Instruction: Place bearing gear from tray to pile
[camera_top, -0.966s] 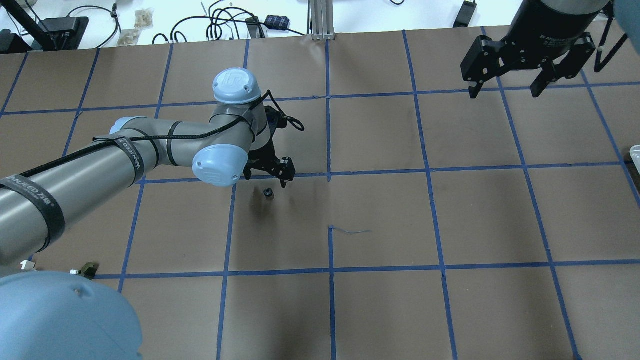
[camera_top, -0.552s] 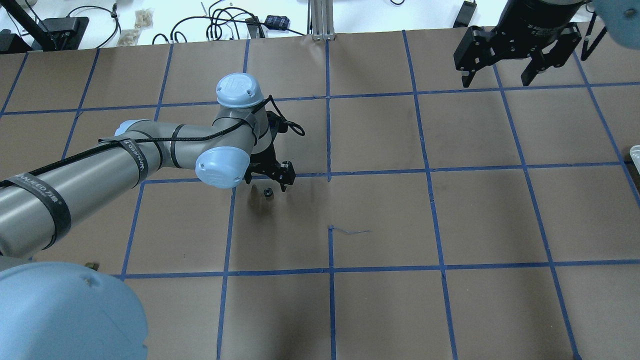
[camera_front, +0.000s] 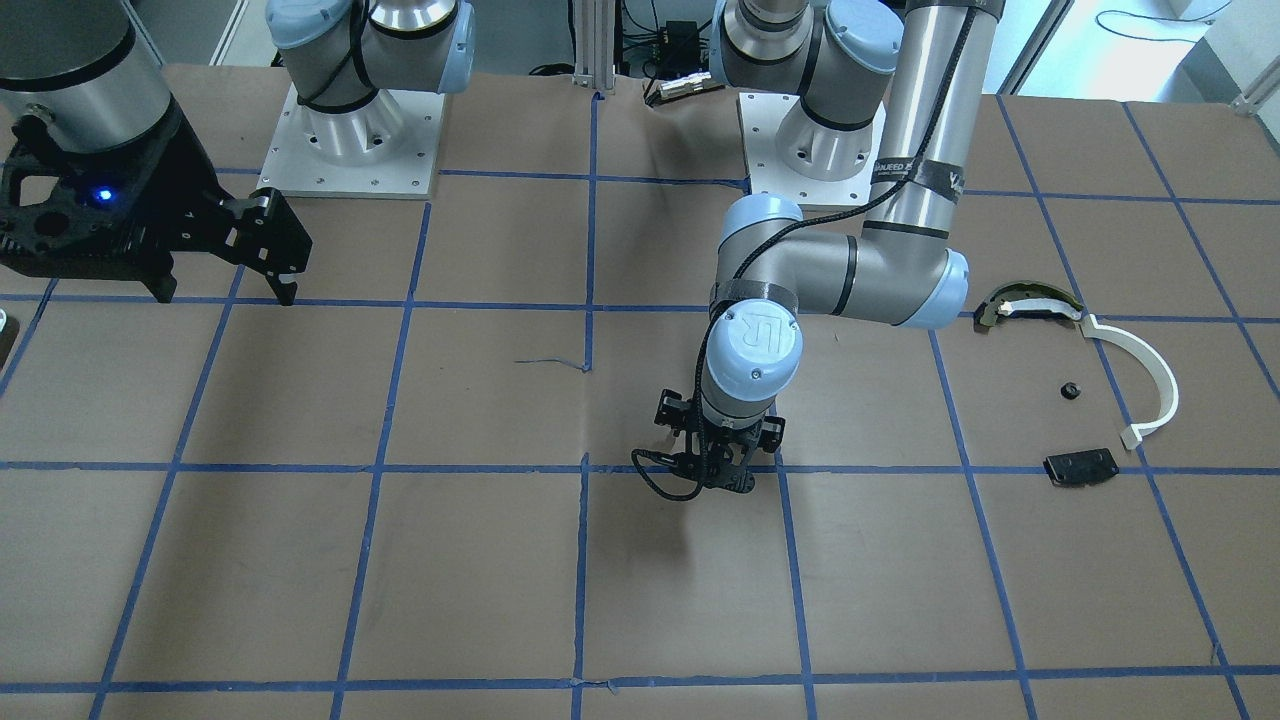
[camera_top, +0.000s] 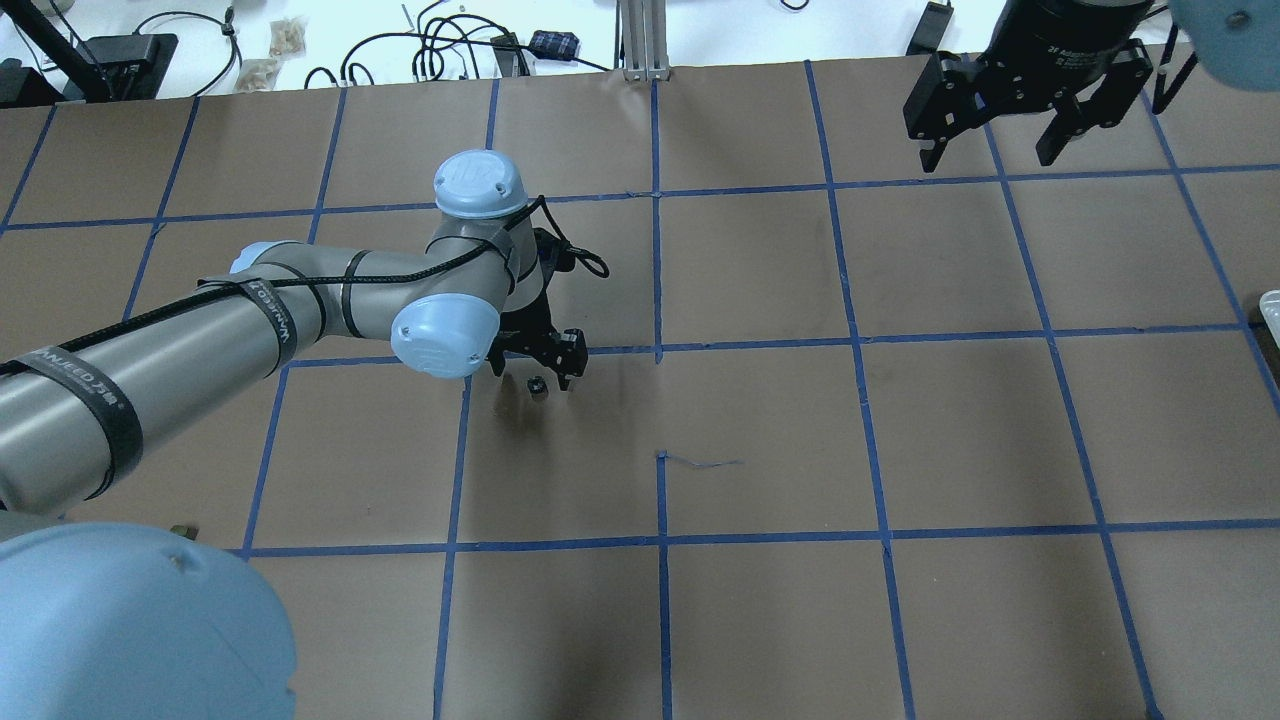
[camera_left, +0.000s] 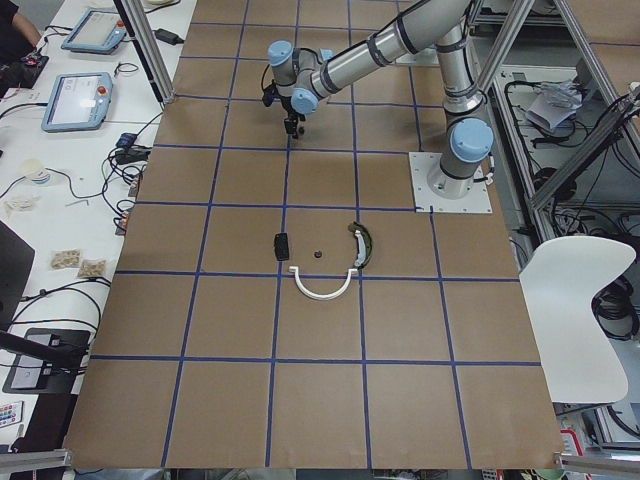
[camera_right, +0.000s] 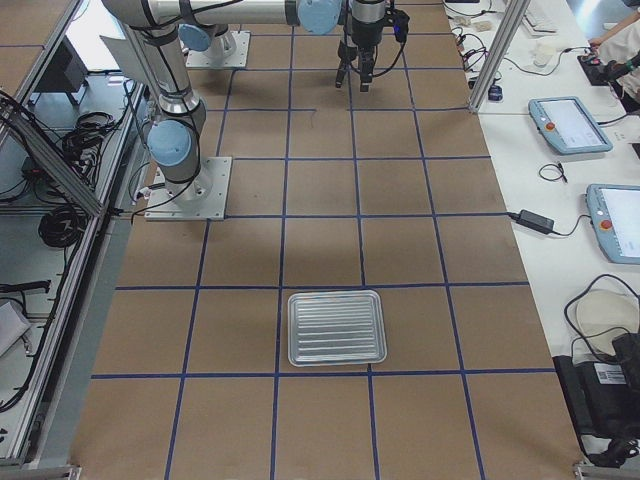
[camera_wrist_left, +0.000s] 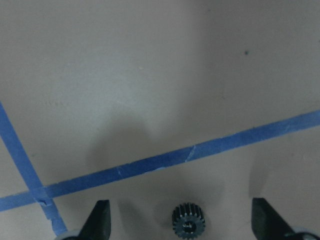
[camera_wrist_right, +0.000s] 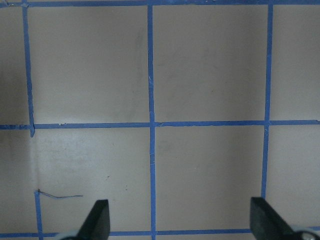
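The bearing gear (camera_top: 537, 385), a small black toothed wheel, lies on the brown table paper just inside a blue tape line. My left gripper (camera_top: 533, 377) is low over it and open, and the gear (camera_wrist_left: 189, 227) lies untouched between the fingertips (camera_wrist_left: 100, 217). In the front-facing view my left wrist hides it. The pile sits towards the table's left end: a white arc strip (camera_front: 1150, 370), a dark-and-tan curved piece (camera_front: 1030, 303) and a black plate (camera_front: 1080, 467). The silver tray (camera_right: 337, 327) lies at the table's right end. My right gripper (camera_top: 1000, 150) hangs open and holds nothing, high over the far right.
A small black part (camera_front: 1069, 390) lies among the pile pieces. Blue tape divides the table (camera_top: 760, 430) into squares. Cables and devices (camera_top: 450, 45) line the far edge. Both arm bases (camera_front: 350, 140) stand on the robot's side.
My left gripper has come down around the gear, which stays in place. My right gripper has drawn back towards the table's far edge.
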